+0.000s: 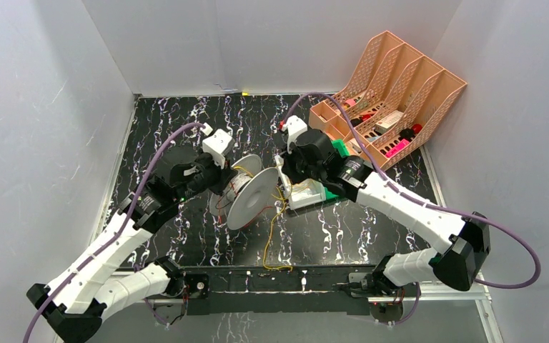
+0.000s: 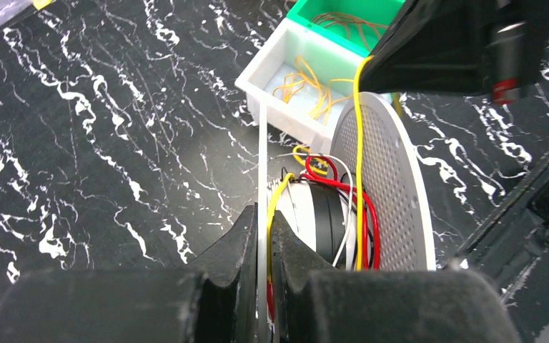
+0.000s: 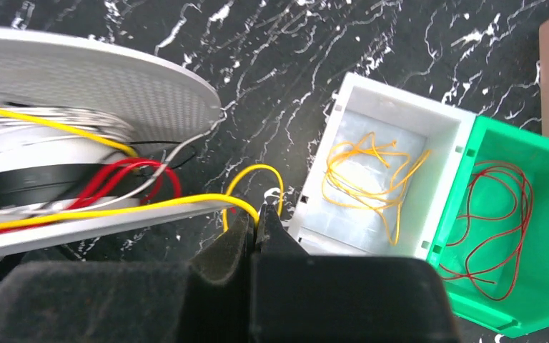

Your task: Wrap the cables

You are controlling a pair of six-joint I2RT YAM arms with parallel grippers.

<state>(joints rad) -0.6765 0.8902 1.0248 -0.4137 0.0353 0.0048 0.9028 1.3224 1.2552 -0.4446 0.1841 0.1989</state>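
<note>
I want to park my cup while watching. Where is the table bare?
Bare: the back strip between wall and spool, and the near right patch between bins and right arm. Crowded: the middle, with spool, bins and a yellow cable trailing to the near edge; the rack fills the far right.

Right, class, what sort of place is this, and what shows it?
Likely a robotics lab test cell: a left arm and right arm bolted to a black marbled table, white walls boxing it in, and a spool beside a white bin of yellow wire.
</note>
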